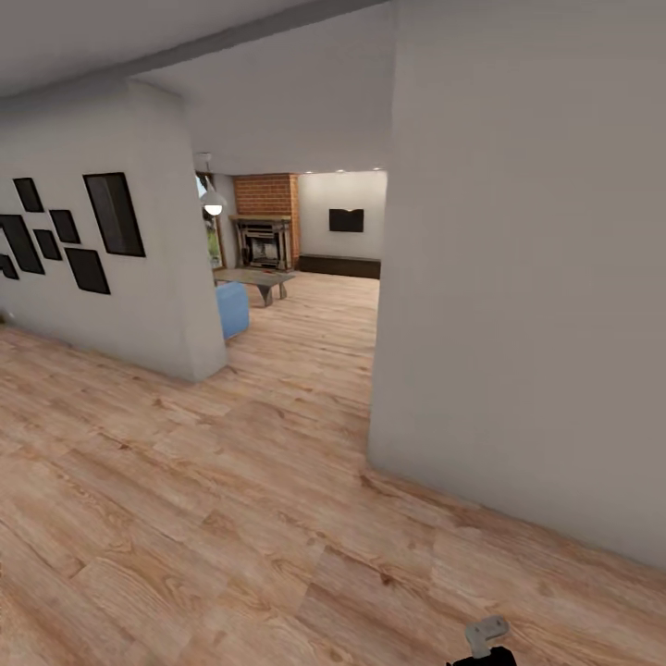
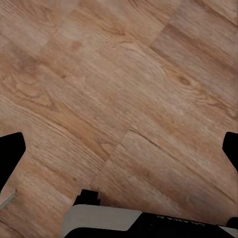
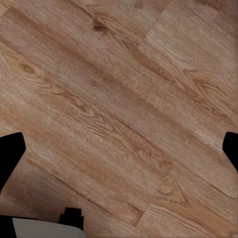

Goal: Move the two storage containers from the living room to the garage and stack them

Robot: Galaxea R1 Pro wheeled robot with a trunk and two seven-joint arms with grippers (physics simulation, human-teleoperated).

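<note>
The two storage containers are out of view, and so is the garage. Through a doorway ahead I see the living room (image 1: 314, 305) with its brick fireplace (image 1: 266, 222), a low coffee table (image 1: 254, 277) and the end of a blue sofa (image 1: 233, 309). My left gripper (image 2: 119, 156) hangs open over bare wood planks, its dark fingertips (image 2: 11, 154) far apart with nothing between them. My right gripper (image 3: 119, 156) is likewise open and empty over the planks.
A white wall corner (image 1: 199, 361) stands at the left of the passage, hung with black picture frames (image 1: 113, 215). A broad white wall (image 1: 518, 324) closes the right side. Light wood-plank flooring (image 1: 213, 518) runs from me into the room. A small part of my arm (image 1: 486, 638) shows low in the head view.
</note>
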